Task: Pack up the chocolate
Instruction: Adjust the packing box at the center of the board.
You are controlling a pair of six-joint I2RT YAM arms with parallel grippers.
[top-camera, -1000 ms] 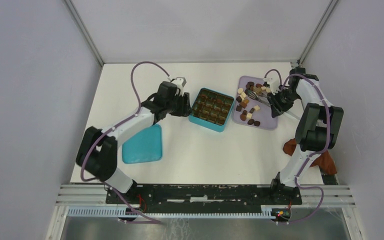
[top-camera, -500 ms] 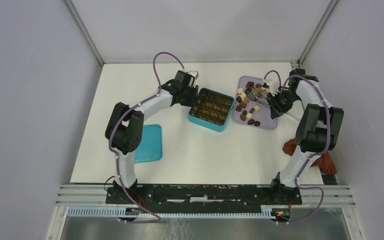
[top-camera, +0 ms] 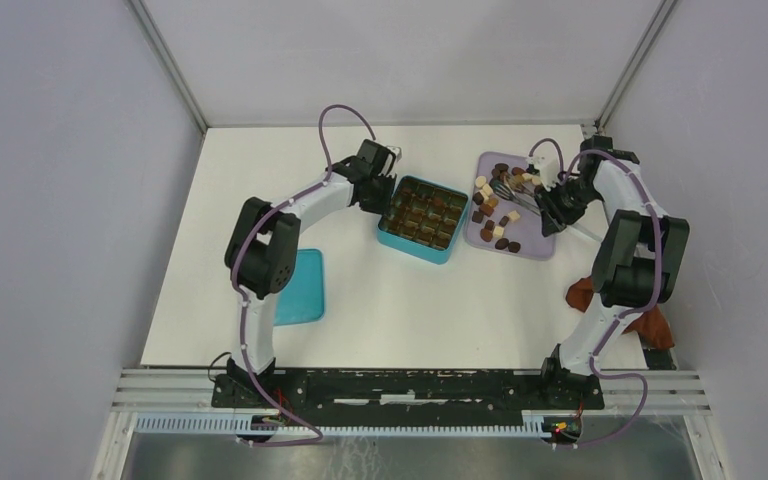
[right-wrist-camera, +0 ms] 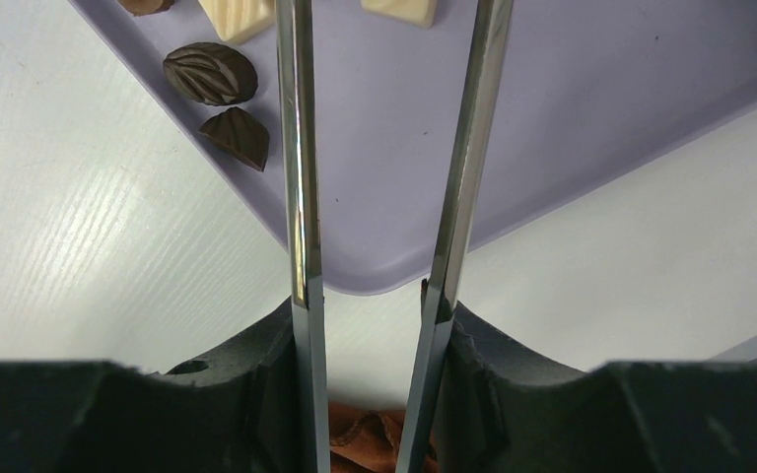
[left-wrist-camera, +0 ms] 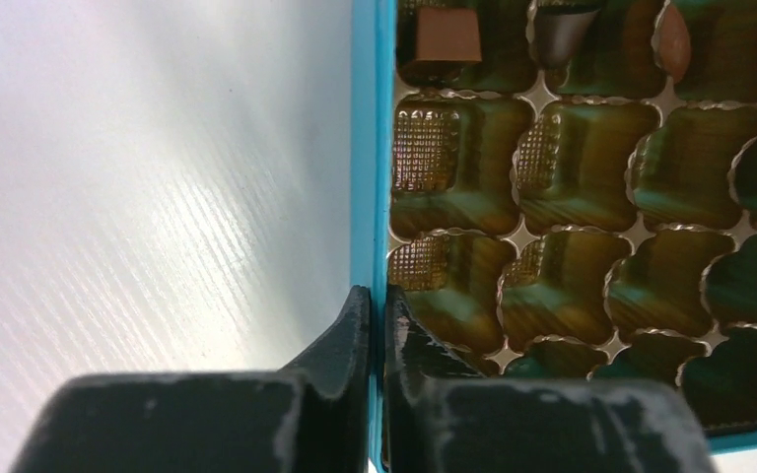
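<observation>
I can read no text, label, brand, number or sign in any of my three views. The teal box (top-camera: 418, 250) and the purple tray (top-camera: 530, 247) on the tabletop carry no lettering I can make out.

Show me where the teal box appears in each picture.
Top view: teal box sits mid-table, left gripper on its left wall.
Left wrist: its wall runs up the middle, pinched by that gripper.
Right wrist: absent; only tongs over a purple tray.
Shared landmark: the white table.
</observation>
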